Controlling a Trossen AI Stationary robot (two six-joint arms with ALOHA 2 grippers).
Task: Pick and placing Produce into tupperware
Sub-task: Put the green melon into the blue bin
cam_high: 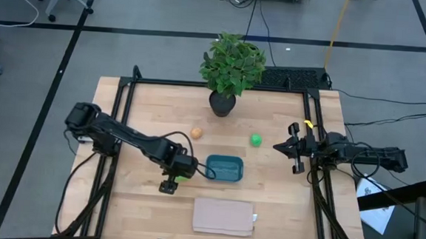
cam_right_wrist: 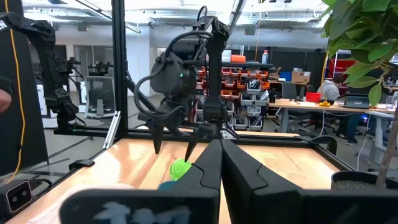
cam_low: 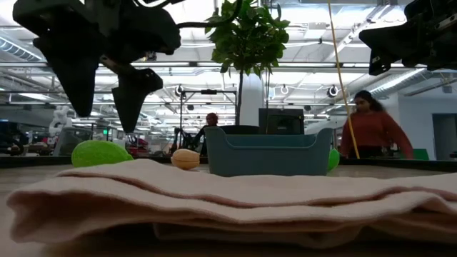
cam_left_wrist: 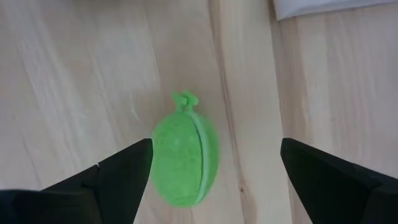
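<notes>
The yellow-green oblong fruit (cam_left_wrist: 185,158) lies on its side on the wooden table, just left of the teal tupperware (cam_high: 225,168). My left gripper (cam_left_wrist: 216,149) hangs open above it with a finger on either side, and in the low view the fingertips (cam_low: 132,107) stand clear over the fruit (cam_low: 100,153). The tan-orange egg-like piece (cam_high: 196,133) and the bright green ball (cam_high: 256,140) rest on the table beyond the tupperware. My right gripper (cam_right_wrist: 219,152) waits shut near the table's right edge (cam_high: 279,147).
A folded beige cloth (cam_high: 224,216) lies near the table's front edge, in front of the tupperware. A leafy potted plant (cam_high: 229,69) stands at the far middle. Black frame rails (cam_high: 121,114) run along both sides. A person (cam_low: 375,132) stands in the room behind.
</notes>
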